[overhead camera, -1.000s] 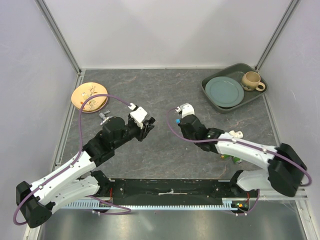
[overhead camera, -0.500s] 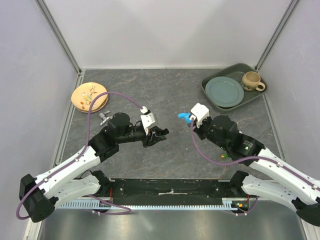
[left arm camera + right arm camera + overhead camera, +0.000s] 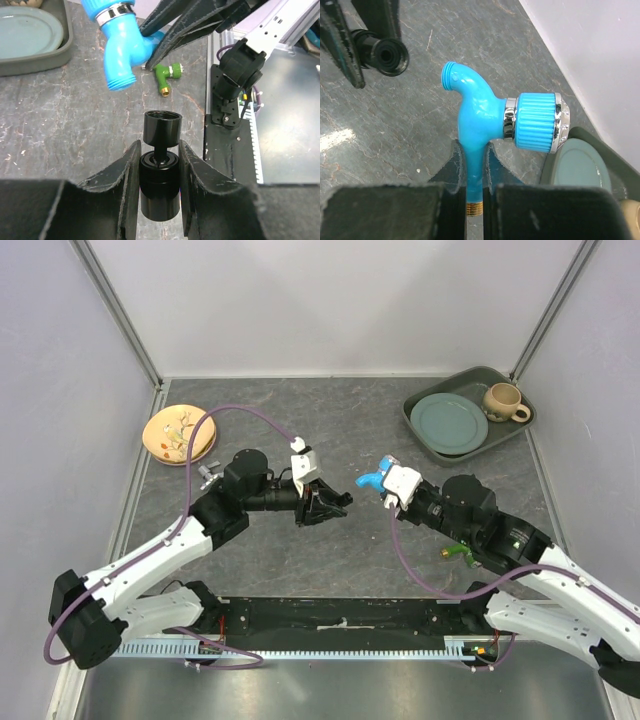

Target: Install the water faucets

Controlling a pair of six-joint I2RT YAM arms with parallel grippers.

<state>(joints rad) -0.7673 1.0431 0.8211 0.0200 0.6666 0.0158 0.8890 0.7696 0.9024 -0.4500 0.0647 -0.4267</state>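
Between the right fingers [image 3: 451, 169] sits the blue faucet [image 3: 476, 114], pinched tight — the left fingers [image 3: 125, 186] pinch a black piece [image 3: 159, 176].

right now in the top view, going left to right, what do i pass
orange plate → left gripper holding black cap → blue faucet → green faucet → mug

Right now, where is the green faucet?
In the top view, the green faucet lies on the table at right, beside the right arm.
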